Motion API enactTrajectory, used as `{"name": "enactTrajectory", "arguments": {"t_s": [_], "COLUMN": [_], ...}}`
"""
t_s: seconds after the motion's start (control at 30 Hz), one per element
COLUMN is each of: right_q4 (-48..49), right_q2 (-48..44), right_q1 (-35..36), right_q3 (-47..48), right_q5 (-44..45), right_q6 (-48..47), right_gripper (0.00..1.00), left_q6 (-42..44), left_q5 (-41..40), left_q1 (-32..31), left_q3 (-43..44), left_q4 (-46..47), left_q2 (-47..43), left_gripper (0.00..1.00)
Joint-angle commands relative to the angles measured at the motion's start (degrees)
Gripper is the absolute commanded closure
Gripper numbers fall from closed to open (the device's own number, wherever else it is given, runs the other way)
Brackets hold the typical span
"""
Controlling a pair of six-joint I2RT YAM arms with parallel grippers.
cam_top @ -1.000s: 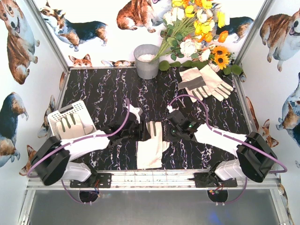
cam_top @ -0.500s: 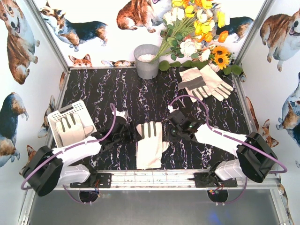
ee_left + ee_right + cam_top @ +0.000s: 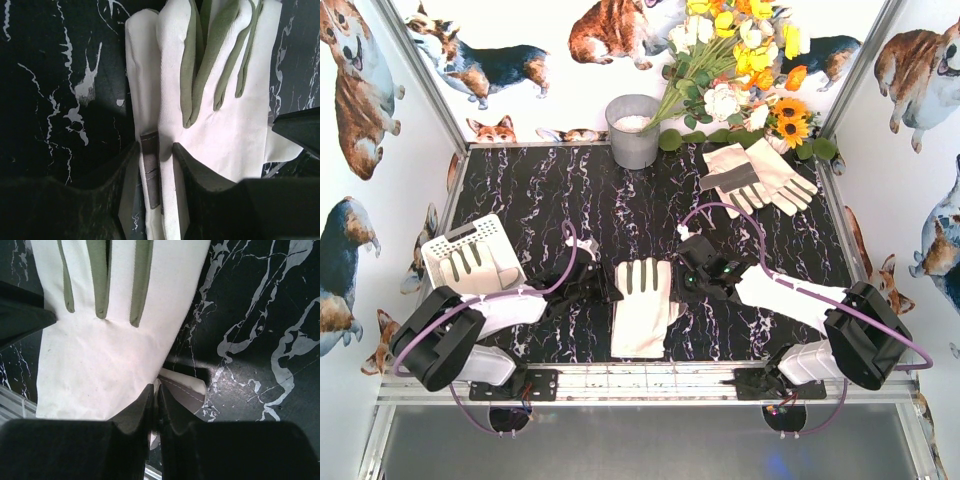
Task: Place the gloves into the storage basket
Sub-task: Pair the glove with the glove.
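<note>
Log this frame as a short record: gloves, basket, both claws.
centre glove: flat on table, between the claws
left claw: straddles its left edge, fabric between the jaws; grip unclear
right claw: shut on its right edge
storage basket: near left, at least one glove inside
far gloves: two, far right, by the flowers
</note>
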Motion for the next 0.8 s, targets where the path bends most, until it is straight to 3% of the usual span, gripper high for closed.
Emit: {"name": "enactTrajectory", "arguments": {"t_s": [0.0,0.43,0.6,0.77], "right_q4": [4.1,3.6,-0.7,-1.0], "right_q2": [0.2,1.0,-2.3,-6.9], "right_q1": [-0.2,-0.3,-2.5,-8.8], "right_q3": [-0.2,0.4,0.0,-3.4], "right_q5": [-1.0,-1.2,-1.0,-7.8], "right_q6": [-0.7,-1.0,0.8,5.3], "right_gripper": [1.00,0.99,0.77,0.51], "left_q6": [1.3,0.6,1.2,1.7], "left_q5": [0.6,-0.4,-1.3,-1.5], "left_q1": [0.1,0.1,0.1,0.2], "left_q3": [-0.1,-1.1,-1.0,-0.6], "left_q4": [0.1,-0.5,-2.6,-4.1], "left_q2": [1.9,2.4,2.2,2.3], "left_gripper": [0.73,0.91,0.98,1.00]}}
